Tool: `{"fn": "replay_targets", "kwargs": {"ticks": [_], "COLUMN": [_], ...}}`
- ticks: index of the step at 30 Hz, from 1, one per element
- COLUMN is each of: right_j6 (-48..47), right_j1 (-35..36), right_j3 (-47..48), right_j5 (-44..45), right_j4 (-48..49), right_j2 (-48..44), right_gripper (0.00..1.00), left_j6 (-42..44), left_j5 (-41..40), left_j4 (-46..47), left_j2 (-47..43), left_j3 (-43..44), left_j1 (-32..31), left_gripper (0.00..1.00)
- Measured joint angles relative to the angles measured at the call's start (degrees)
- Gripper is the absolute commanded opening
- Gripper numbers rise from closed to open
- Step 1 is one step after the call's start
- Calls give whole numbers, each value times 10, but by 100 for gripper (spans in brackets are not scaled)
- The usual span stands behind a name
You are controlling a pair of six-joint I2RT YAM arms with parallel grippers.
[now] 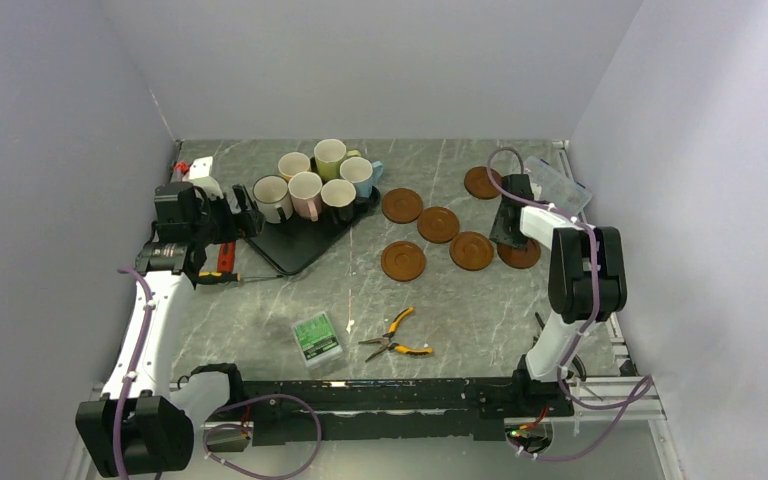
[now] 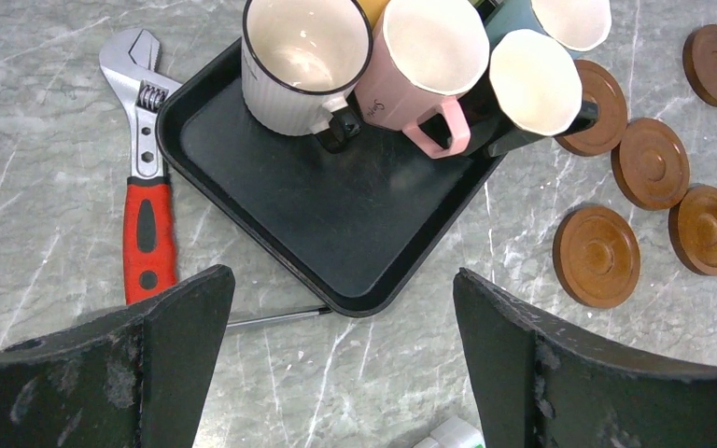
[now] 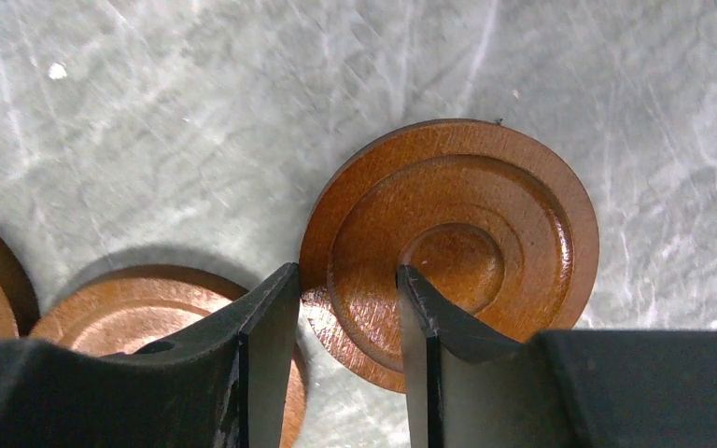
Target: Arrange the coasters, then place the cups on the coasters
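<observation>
The right gripper (image 3: 345,280) stands with its jaws a little apart, astride the rim of one coaster (image 3: 485,215). Whether they pinch it I cannot tell. A second coaster (image 3: 140,299) lies just beside it. The left gripper (image 2: 341,289) hangs with its jaws wide apart above the near corner of the black tray (image 2: 336,215), where the cups (image 2: 308,56) crowd together at the far end. The other coasters (image 1: 438,224) lie loose on the grey marbled table (image 1: 260,310) — pale walls (image 1: 380,60) close it on three sides.
</observation>
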Motion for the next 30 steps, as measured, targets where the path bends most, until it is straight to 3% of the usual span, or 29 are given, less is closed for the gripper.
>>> {"fn": "replay_targets", "kwargs": {"ticks": [12,30], "right_j6": [14,43], "right_j1": [-16,-18], "right_j3": [-83,-162], "right_j5": [-7,-100], "right_j4": [2,1], "right_j2": [-70,-155], "right_gripper": [47,54], "left_j6": [0,0], "left_j5": [0,0], "left_j4": [0,0], "left_j2": [-2,-4], "left_j3": [0,0], "left_j1": [-11,-17], "left_gripper": [94,94]}}
